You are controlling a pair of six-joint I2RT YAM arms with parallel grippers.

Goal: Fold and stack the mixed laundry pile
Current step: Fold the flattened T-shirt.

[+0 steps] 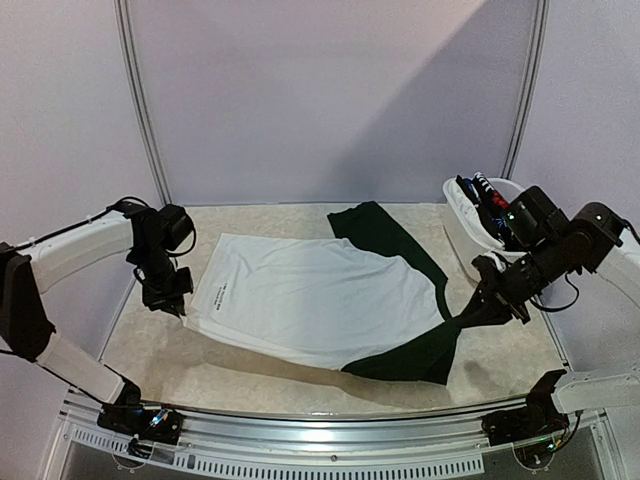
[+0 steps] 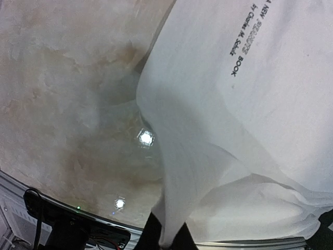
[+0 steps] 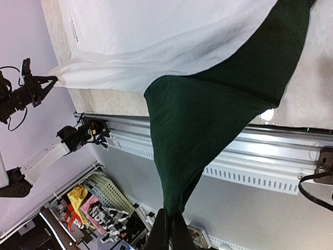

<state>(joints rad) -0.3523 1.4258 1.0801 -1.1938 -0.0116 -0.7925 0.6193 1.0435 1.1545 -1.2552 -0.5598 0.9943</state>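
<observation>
Nearest, at the bottom of my left wrist view: my left claw (image 2: 166, 237), closed on a bunched white corner of the shirt (image 1: 300, 290). From that pinch the cloth fans up and away and carries a few lines of small black print (image 2: 244, 39); the table (image 1: 180, 365) lies below it.

Centre: the white body of the shirt, drawn out wide between my two claws and lying mostly on the table. Its middle touches.

Right of centre: the green part (image 1: 415, 350), either joined to the white or lying against it; I cannot tell which.

Right: my right claw (image 3: 169, 232), closed on a tip of the green part and holding it clear of the table.

Far right: the tub (image 1: 455, 215), with the rest of the pile (image 1: 485, 192) inside, white, black, red and striped clothes showing.

Progress, as I judge it: early. One garment is spread for folding, no fold is made, no stack shows, and the tub's contents wait.
</observation>
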